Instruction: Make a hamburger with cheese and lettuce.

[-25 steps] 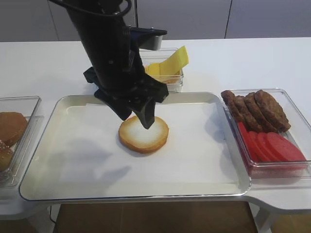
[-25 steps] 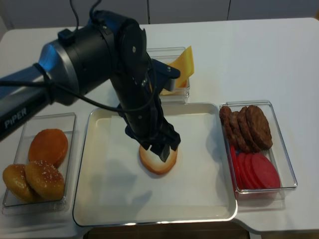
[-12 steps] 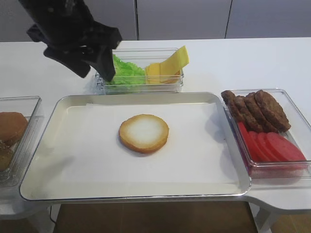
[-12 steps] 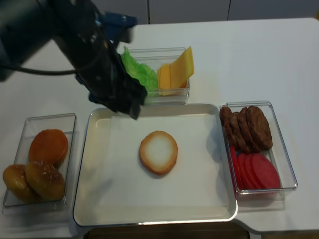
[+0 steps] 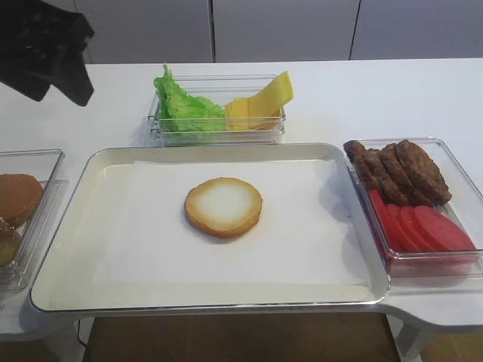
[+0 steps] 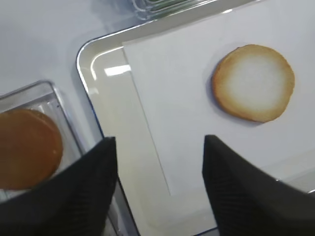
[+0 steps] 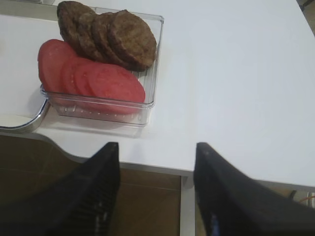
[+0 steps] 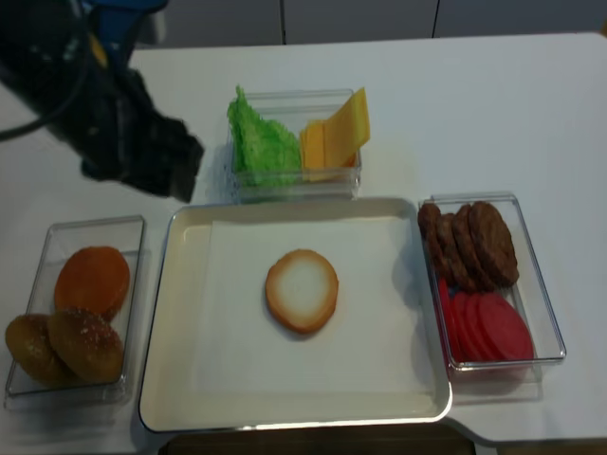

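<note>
the hamburger (image 5: pixel 223 207), so far one round flat bun half with a pale whitish cut face and golden-brown rim, lies alone near the middle of a white paper sheet (image 5: pixel 302 241) lining a shiny rounded metal tray (image 5: pixel 362 290) at the front of the white bench (image 5: pixel 392 90). nothing rests on it or touches it.

behind the tray, toward the back edge of the bench, a clear plastic box (image 5: pixel 219 134) holds the lettuce (image 5: pixel 185 102), bright green and frilly, at its left end, and the cheese (image 5: pixel 264 102), thin smooth yellow-orange squares leaning upright, at its right end.

at the right edge of the bench a second clear box (image 5: pixel 460 173) holds dark brown, rough round patties (image 5: pixel 400 170) overlapping at the back and flat, smooth red tomato slices (image 5: pixel 423 226) at the front. at the left edge a third clear box (image 8: pixel 133 227) holds glossy brown bun tops (image 8: pixel 85 313).

the black left gripper (image 6: pixel 160 191) hangs above the tray's left part, its jaws parted and gripping nothing. the black right gripper (image 7: pixel 157 191) sits off the front right corner of the bench, jaws spread and empty.
</note>
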Action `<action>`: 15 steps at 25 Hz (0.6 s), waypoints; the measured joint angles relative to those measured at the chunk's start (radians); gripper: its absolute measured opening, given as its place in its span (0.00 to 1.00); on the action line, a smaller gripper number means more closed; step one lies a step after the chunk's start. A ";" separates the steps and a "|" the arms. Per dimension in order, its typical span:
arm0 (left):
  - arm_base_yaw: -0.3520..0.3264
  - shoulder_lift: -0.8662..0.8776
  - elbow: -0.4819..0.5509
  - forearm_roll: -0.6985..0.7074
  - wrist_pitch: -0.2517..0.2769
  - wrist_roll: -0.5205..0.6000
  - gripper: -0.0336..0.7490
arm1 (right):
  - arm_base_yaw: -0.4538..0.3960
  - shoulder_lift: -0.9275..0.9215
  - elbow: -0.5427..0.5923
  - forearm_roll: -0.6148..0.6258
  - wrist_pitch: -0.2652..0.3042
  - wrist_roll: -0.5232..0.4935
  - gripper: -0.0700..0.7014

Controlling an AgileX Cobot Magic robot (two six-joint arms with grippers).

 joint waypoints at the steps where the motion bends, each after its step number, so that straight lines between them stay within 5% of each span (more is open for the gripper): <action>1: 0.010 -0.021 0.019 0.003 0.000 0.000 0.57 | 0.000 0.000 0.000 0.000 0.000 0.000 0.60; 15: 0.032 -0.424 0.303 0.115 0.009 -0.007 0.57 | 0.000 0.000 0.000 0.000 0.000 0.000 0.60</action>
